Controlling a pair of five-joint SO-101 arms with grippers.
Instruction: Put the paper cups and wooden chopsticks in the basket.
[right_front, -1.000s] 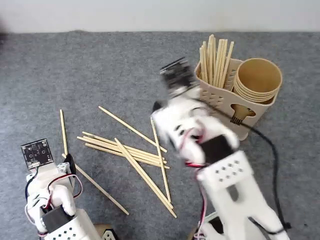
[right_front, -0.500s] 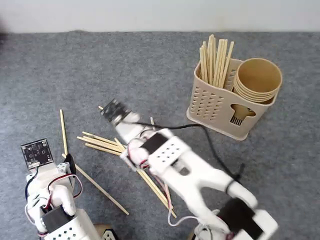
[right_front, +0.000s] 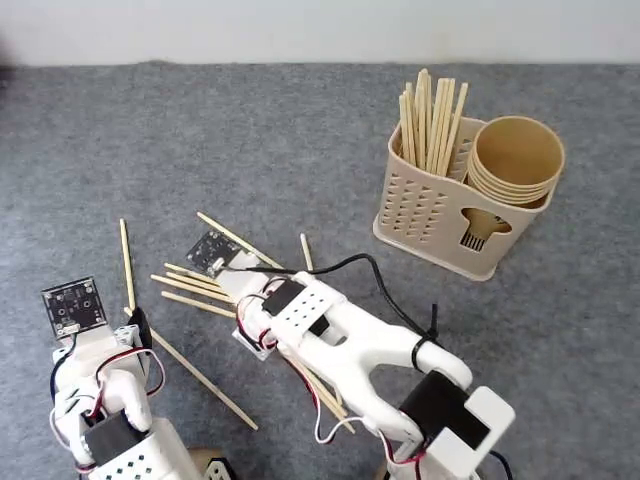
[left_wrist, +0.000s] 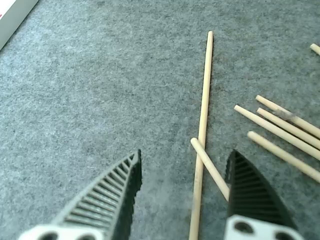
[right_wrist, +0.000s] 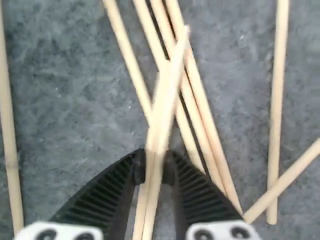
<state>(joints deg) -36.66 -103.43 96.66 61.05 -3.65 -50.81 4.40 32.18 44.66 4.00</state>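
At the table's near left, the left gripper (left_wrist: 186, 156) hangs wide open over one long pale wooden chopstick (left_wrist: 202, 100), which runs lengthwise between its jaws on the grey felt-like mat (right_front: 300, 130). In the middle, the right gripper (right_wrist: 154, 159) is pinched narrow on two pale wooden sticks (right_wrist: 169, 85) from the scattered pile (right_front: 195, 285), their length running straight ahead of the jaws. Farther right, well apart, stands the beige perforated plastic basket (right_front: 420, 205), holding stacked tan paper cups (right_front: 517, 155) and upright chopsticks (right_front: 430, 115); the right arm is nearer it.

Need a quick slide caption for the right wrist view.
Right gripper, jaws shut on two chopsticks, over loose chopsticks on the grey mat.
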